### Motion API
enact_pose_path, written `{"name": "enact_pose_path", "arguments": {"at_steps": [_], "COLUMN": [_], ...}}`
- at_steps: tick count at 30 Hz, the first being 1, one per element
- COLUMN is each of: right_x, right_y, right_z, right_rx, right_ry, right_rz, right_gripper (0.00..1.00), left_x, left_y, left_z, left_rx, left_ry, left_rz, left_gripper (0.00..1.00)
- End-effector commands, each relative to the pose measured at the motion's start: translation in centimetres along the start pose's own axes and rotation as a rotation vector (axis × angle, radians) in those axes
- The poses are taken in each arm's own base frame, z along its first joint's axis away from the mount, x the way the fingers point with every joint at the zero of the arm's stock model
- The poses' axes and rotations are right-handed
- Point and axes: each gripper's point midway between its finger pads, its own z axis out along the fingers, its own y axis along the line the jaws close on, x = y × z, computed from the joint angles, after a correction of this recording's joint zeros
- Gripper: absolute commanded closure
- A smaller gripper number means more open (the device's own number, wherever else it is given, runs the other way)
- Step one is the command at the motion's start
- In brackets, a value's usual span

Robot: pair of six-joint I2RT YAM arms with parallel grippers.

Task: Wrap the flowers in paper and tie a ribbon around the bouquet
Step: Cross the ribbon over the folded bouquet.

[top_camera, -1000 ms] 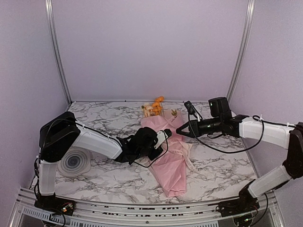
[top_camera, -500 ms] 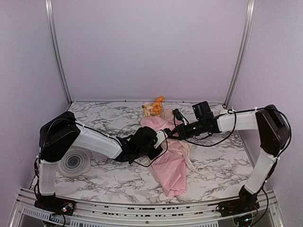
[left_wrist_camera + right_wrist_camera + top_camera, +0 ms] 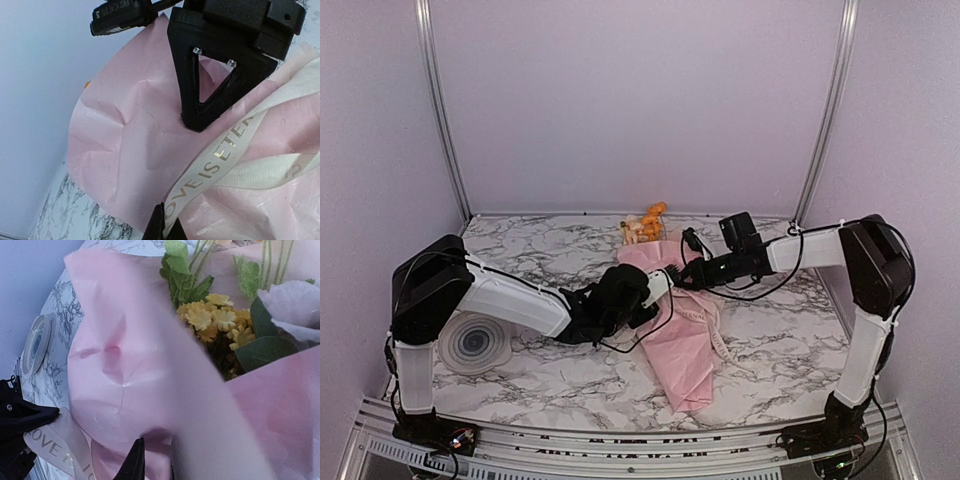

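over the far half of the bouquet (image 3: 682, 345), the left gripper (image 3: 163, 230) is clenched on the ribbon (image 3: 220, 159), which rises from between its tips as a flat cream band with gold lettering and crosses the paper (image 3: 120, 145). just beyond, the right gripper (image 3: 197, 120) presses its tip into the same pink sheet. its own camera shows a dark finger (image 3: 137, 460) with a fold of paper against it, but whether that fold is pinched or only pushed i cannot tell. outward from both, the bouquet lies mid-table, narrow end toward the near edge, wide end toward the far wall with the flowers (image 3: 648, 224) poking out

the ribbon looks limp, light and slick, so it would likely slide out of a loose hold; it is best taken flat across its width, close to the cone. the paper is thin and crinkly, creases where touched, and may tear or spring open if tugged. a doubled fold seems a safer hold than a single edge

the left wrist view shows the lettering and the ribbon entering the fingers. only the right wrist view shows yellow blossoms and green leaves inside the cone. the top view alone shows the whole cone and a loose ribbon tail on its right; a grey ringed disc (image 3: 475, 342) sits well apart at the left on the marble table (image 3: 540, 250)
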Motion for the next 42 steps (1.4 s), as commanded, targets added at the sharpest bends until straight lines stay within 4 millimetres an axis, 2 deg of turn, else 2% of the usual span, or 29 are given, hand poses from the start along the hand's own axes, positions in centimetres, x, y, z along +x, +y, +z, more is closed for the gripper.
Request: {"name": "enact_pose_path", "arguments": {"at_steps": [1, 5, 10, 14, 18, 22, 24, 25, 28, 29, 30, 32, 37, 39, 42], "right_x": [0.0, 1.2, 2.0, 2.1, 2.1, 2.2, 2.2, 2.2, 2.2, 2.2, 2.2, 2.2, 2.2, 2.3, 2.3], "right_y": [-1.7, -2.3, -2.8, -2.8, -2.8, -2.8, -2.8, -2.7, -2.7, -2.7, -2.7, -2.7, -2.7, -2.8, -2.8], "right_z": [0.3, 0.4, 0.3, 0.2, 0.2, 0.3, 0.3, 0.2, 0.2, 0.2, 0.2, 0.1, 0.0, 0.1, 0.1], "right_rx": [0.042, 0.059, 0.069, 0.071, 0.069, 0.067, 0.065, 0.066, 0.066, 0.066, 0.067, 0.068, 0.072, 0.073, 0.073], "right_ry": [-0.005, 0.016, 0.029, 0.029, 0.030, 0.036, 0.035, 0.035, 0.036, 0.036, 0.038, 0.038, 0.037, 0.041, 0.046], "right_rz": [0.009, 0.023, 0.031, 0.028, 0.026, 0.027, 0.026, 0.026, 0.025, 0.025, 0.025, 0.024, 0.024, 0.027, 0.027], "right_gripper": [0.82, 0.81, 0.81, 0.81, 0.81, 0.81, 0.81, 0.81, 0.81, 0.81, 0.81, 0.81, 0.81, 0.81, 0.81], "left_x": [-1.0, 0.0, -0.7, -0.3, -0.5, -1.6, -2.8, -3.3, -3.6, -3.0, -2.3, -2.7, -3.1, -3.7, -3.9], "left_y": [0.8, -1.1, -4.7, -7.5, -9.6, -10.1, -9.3, -8.2, -5.1, -4.8, -5.1, -5.9, -8.4, -8.6, -8.6], "left_z": [-1.2, -1.4, -3.3, -5.0, -7.2, -8.4, -8.1, -7.3, -3.7, -2.7, -2.0, -1.3, -1.5, -1.3, -0.1], "left_rx": [-0.123, -0.046, 0.159, 0.351, 0.530, 0.652, 0.673, 0.652, 0.523, 0.494, 0.494, 0.531, 0.660, 0.671, 0.645], "left_ry": [0.002, -0.002, -0.064, -0.067, -0.086, -0.092, -0.101, -0.100, -0.054, -0.013, 0.029, 0.038, 0.012, 0.000, 0.004], "left_rz": [0.098, 0.070, 0.027, 0.021, 0.042, 0.043, -0.003, -0.044, -0.117, -0.100, -0.065, -0.038, -0.046, -0.056, -0.055], "left_gripper": [1.00, 1.00, 0.85, 0.76, 0.44, 0.31, 0.30, 0.33, 0.53, 0.55, 0.56, 0.54, 0.45, 0.42, 0.43]}}
